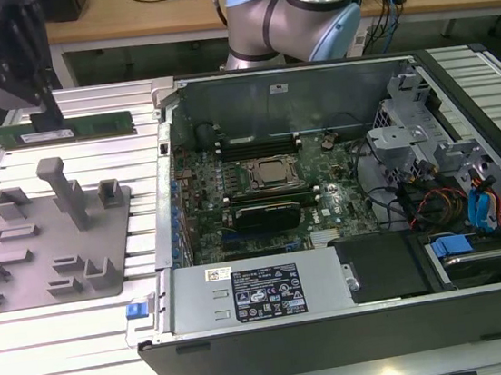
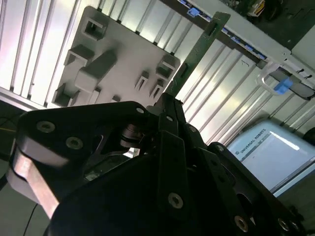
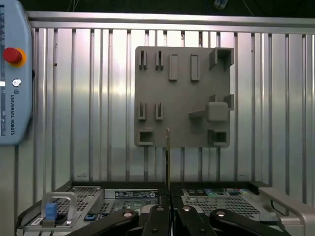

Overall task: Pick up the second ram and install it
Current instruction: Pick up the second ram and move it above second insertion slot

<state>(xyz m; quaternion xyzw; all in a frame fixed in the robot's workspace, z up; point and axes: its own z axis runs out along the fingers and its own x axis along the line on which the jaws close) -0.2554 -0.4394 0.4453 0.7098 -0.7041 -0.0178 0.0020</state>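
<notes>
The second ram (image 1: 65,130) is a long green stick held level high above the slatted table, behind the grey tray (image 1: 51,239) at the exterior view's left. My gripper (image 1: 45,117) is shut on its middle from above. In the second wrist view the second ram (image 2: 197,51) juts out from the gripper (image 2: 167,101) past the grey tray (image 2: 123,54). In the first wrist view the second ram (image 3: 168,152) shows edge-on between the fingers, in front of the tray (image 3: 182,98). The long black slots (image 1: 259,145) lie beside the CPU socket (image 1: 272,174) in the open computer case (image 1: 340,323).
The arm's base (image 1: 293,8) stands behind the case. The case walls rise above the table, with a power supply (image 1: 263,291) in front and drive bays with cables (image 1: 472,206) at the exterior view's right. A teach pendant (image 3: 15,73) lies on the table.
</notes>
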